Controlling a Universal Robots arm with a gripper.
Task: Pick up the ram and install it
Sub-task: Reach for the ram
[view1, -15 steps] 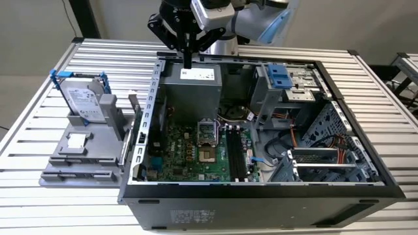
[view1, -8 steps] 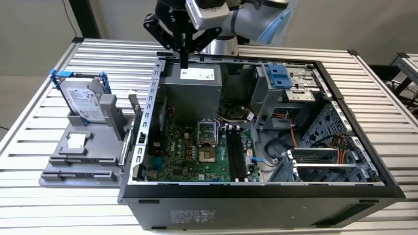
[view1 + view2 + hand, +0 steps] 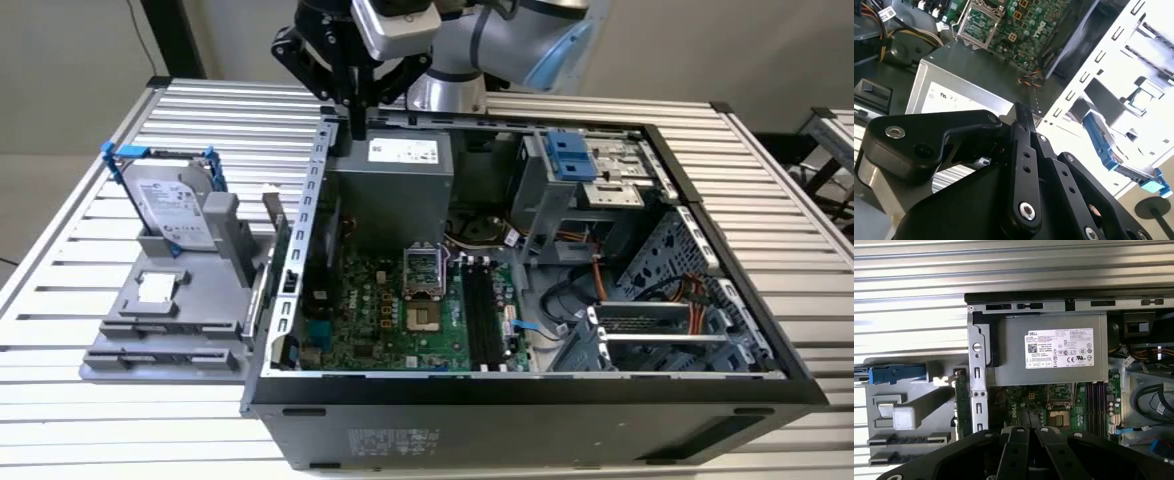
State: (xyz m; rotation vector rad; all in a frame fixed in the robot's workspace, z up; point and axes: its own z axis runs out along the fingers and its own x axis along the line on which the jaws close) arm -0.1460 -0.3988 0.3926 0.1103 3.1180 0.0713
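Ram (image 3: 960,400): thin dark-green strip, taken to be the memory stick. It is stood on its long edge at the side of the grey fixture (image 3: 147,320), just beside the outer wall of the computer case (image 3: 534,400). It is judged to be kept on edge so that its upper edge can be pinched from above. It is not held.

Gripper (image 3: 358,128): pointed straight down at the case's rear edge, beside the power supply (image 3: 394,170) and well apart from the ram. In both wrist views the fingers are seen drawn together with nothing between them. Whether the case edge is touched cannot be told.

Computer case: laid on its side with the open face up, so that the motherboard (image 3: 400,310) can be reached from overhead.

Black slots (image 3: 487,320): long and narrow, seen on the motherboard and apparently unfilled. Installation is judged not yet done.

Hard drive (image 3: 174,205): grey, carried in a blue bracket and propped upright in the same fixture, on the side away from the case.

Slatted table (image 3: 80,400): case and fixture are set on it side by side, so that pick-up point and slots are kept near each other.
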